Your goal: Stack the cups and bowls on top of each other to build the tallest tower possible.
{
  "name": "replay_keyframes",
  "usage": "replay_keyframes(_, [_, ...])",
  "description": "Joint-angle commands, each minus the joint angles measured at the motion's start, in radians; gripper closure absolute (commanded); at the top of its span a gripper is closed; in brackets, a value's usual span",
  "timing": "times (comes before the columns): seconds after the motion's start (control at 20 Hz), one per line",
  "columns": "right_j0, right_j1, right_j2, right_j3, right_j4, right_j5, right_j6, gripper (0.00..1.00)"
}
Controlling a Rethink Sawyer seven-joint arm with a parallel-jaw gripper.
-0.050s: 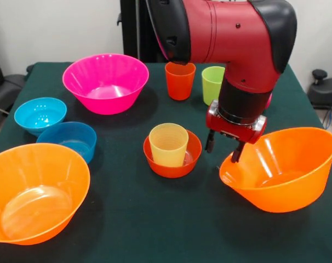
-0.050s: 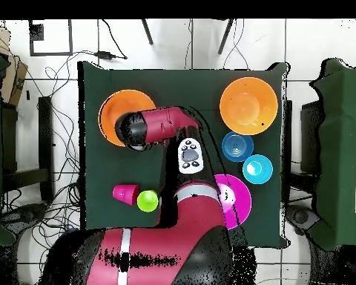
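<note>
My gripper (image 1: 223,150) sits over the far-left rim of a large orange bowl (image 1: 284,170), which is tilted, lifted on its right side; one finger (image 1: 236,152) is inside the rim, the other (image 1: 210,141) outside, jaws wide open, not pinching the wall. In the overhead view my arm hides the gripper above that bowl (image 2: 116,111). Just left of it in the front view a ribbed yellow cup (image 1: 168,144) stands upright inside the small red-orange bowl (image 1: 172,160). Behind, orange cup (image 1: 180,80) and lime green cup (image 1: 212,83) stand side by side; the red-pink cup (image 2: 123,194) shows only from overhead, touching the green one. Magenta bowl (image 1: 106,82) far left, light blue bowl (image 1: 40,115) and darker blue bowl (image 1: 69,140) touching, second large orange bowl (image 1: 34,192) near left, all on the dark green table (image 1: 133,219).
</note>
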Motion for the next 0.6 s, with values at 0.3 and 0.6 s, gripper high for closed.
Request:
replay_keyframes(0.3, [-0.040, -0.088, 0.067, 0.093, 0.187, -0.070, 0.144, 0.00])
replay_keyframes(0.6, [-0.031, -0.158, 0.038, 0.142, 0.238, -0.064, 0.134, 0.00])
